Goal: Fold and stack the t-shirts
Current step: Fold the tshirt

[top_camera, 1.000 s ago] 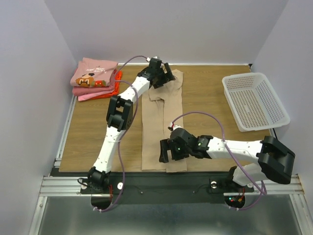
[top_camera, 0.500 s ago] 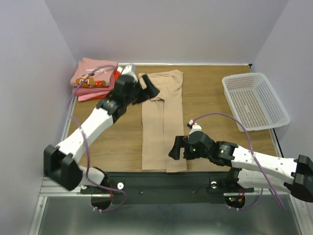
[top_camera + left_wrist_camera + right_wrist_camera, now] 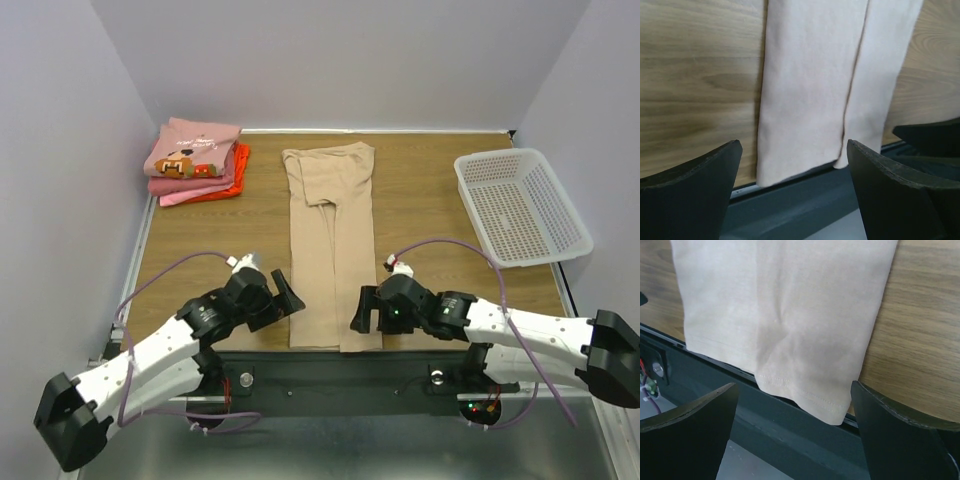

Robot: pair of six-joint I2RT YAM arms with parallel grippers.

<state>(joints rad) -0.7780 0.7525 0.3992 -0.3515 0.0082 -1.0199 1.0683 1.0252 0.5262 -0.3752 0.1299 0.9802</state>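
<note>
- Looking down from above, you have the tan t-shirt (image 3: 330, 240) lying flat in the middle of the table (image 3: 440, 200). Its sides are folded in, so it forms a long narrow strip running from the far side to the near edge.
- Its near hem reaches just past the table edge and hangs over the dark rail (image 3: 300, 368), as both wrist views show.
- Your left gripper (image 3: 285, 297) sits low just beside the near left corner of that strip. Its jaws are spread wide with nothing between them, and the left wrist view frames the hem in the gap.
- Your right gripper (image 3: 360, 312) sits at the near right corner of the strip, jaws also wide apart and holding nothing. It seems to hover just over the cloth, though you cannot tell from these views whether a finger touches it.
- The other shirts sit folded in a stack at the far left corner, well apart from both arms. The dusty pink t-shirt (image 3: 190, 150) with its brown-white graphic is on top. The orange-red t-shirt (image 3: 240, 158) shows along the right side, and the lighter pink t-shirt (image 3: 178, 199) peeks out at the near edge.
- The white mesh basket (image 3: 520, 205) stands on the right side of the table.
</note>
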